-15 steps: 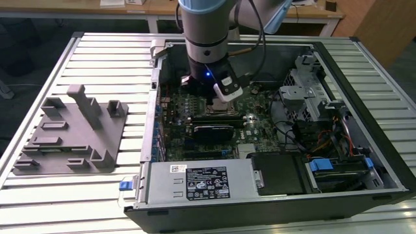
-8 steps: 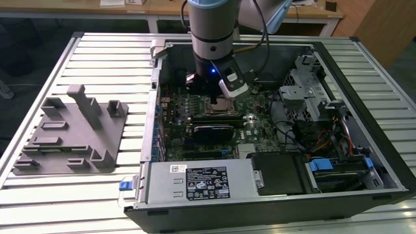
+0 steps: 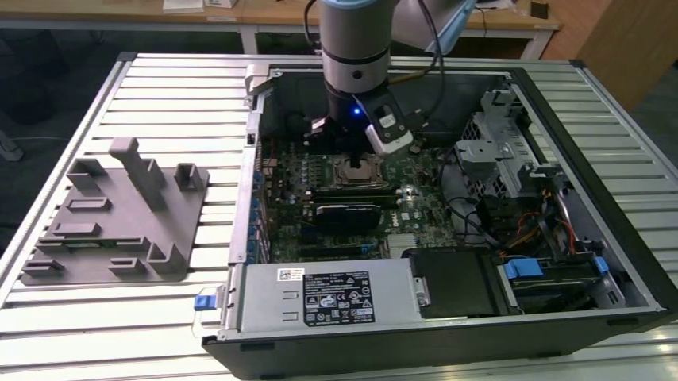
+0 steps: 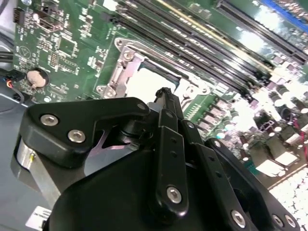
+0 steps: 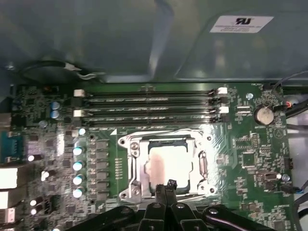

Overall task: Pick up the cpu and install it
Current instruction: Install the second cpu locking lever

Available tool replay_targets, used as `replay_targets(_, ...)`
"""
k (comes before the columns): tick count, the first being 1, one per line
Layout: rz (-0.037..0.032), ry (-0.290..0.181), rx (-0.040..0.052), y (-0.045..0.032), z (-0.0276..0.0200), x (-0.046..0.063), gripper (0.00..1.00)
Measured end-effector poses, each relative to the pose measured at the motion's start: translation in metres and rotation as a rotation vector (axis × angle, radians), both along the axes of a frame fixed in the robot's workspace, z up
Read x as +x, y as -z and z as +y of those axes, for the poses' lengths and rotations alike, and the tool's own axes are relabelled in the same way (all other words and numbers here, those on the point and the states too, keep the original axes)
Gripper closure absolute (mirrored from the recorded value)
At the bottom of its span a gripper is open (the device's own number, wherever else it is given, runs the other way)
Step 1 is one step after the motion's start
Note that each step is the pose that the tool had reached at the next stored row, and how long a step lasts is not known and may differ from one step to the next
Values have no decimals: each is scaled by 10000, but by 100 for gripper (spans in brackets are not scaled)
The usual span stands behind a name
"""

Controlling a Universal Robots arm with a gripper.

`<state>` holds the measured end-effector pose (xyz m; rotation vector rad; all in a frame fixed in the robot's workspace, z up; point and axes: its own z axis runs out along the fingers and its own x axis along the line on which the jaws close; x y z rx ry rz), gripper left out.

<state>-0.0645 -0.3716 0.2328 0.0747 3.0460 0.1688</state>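
So in the exterior view your arm [image 3: 355, 48] comes straight down into the open computer case [image 3: 593, 87], which lies on its side on a slatted metal table [image 3: 159, 87]. The gripper [image 3: 355, 163] hangs right over the socket [image 3: 355, 171] in the middle of the green motherboard [image 3: 424, 202]. Off to the exterior view's left, well apart from the case, you've got a grey tray [image 3: 111, 214] with upright pegs on it. The power supply [image 3: 323, 298] sits along the near edge of the case, and the drive cage [image 3: 509, 155] is on the exterior view's right.

In the second wrist view the black gripper [image 4: 166, 94] takes up the near part of the shot, and its fingers [image 4: 169, 144] look pressed together with no gap between them and nothing held. Just past the tips is the silver socket frame [image 4: 118, 77], with the pale cpu [image 4: 149, 84] lying flat inside it. A coin battery [image 4: 36, 77] sits on the board beside the socket.

In the first wrist view you get the cleanest look: the cpu [image 5: 166, 166] sits square in the socket frame [image 5: 132, 166], silvery top up. The gripper [image 5: 166, 185] tips are together just at the cpu's edge; I can't tell if they're touching it. Four memory slots [image 5: 149, 106] run along the far side of the socket.
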Motion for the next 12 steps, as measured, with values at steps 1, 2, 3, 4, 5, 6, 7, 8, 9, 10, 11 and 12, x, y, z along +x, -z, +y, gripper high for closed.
replay_targets(1, 2, 0, -20, 1, 17, 16, 89)
replay_targets(2, 2, -1, -41, 3, 37, 32, 89)
replay_targets(3, 3, 0, -63, 4, 55, 47, 89)
replay_targets(4, 3, 0, -85, 6, 74, 62, 89)
replay_targets(5, 4, 0, -107, 7, 90, 77, 89)
replay_targets(6, 4, 0, -129, 8, 101, 94, 89)
replay_targets(7, 4, -1, -151, 7, 110, 110, 89)
replay_targets(8, 5, -1, -170, 7, 118, 126, 89)
replay_targets(9, 6, -1, -181, 8, 122, 138, 89)
replay_targets(10, 7, -1, -185, 8, 123, 141, 89)
replay_targets(11, 7, 0, -187, 8, 123, 141, 89)
replay_targets(12, 7, 0, -188, 7, 124, 142, 89)
